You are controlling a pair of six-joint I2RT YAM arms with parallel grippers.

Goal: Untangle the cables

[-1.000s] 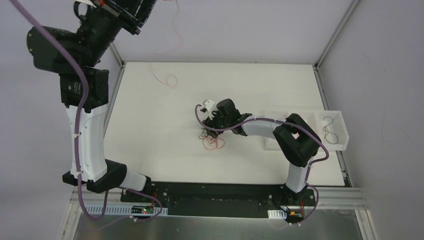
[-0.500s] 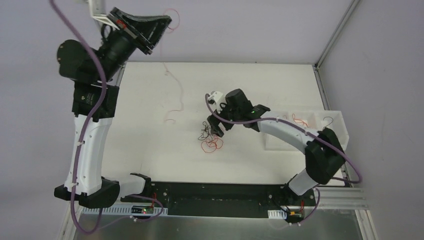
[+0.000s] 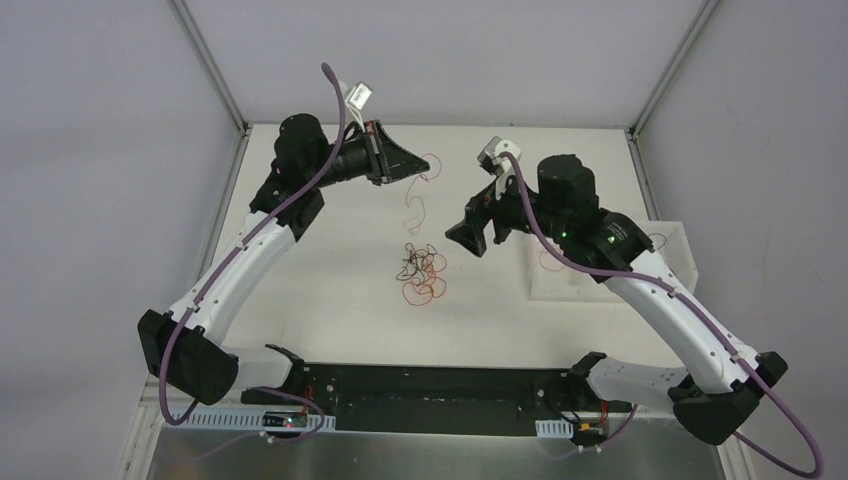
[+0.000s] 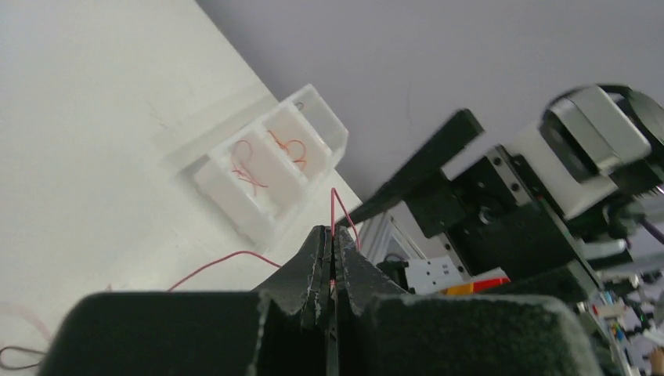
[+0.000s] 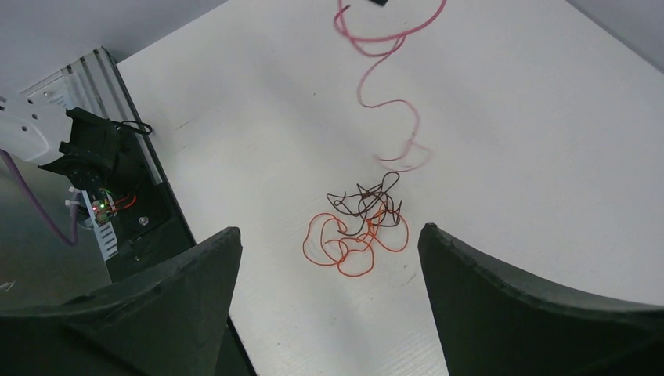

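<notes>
At the middle of the white table lies the wad of cables: red-orange loops tangled with a few black wires. Just beyond the wad, on its far side, one red strand curls down from the left gripper. Its lower end comes close to the wad without clearly touching it. The left wrist view shows the left gripper's jaws pressed together on this strand, a short loop of it poking out past the tips.

The right gripper hovers above and just right of the wad. Its jaws are spread wide with nothing between them, and its wrist view looks at a slant down on the wad.

Well to the right of the wad, a white compartmented tray holds a few separate red wires.
</notes>
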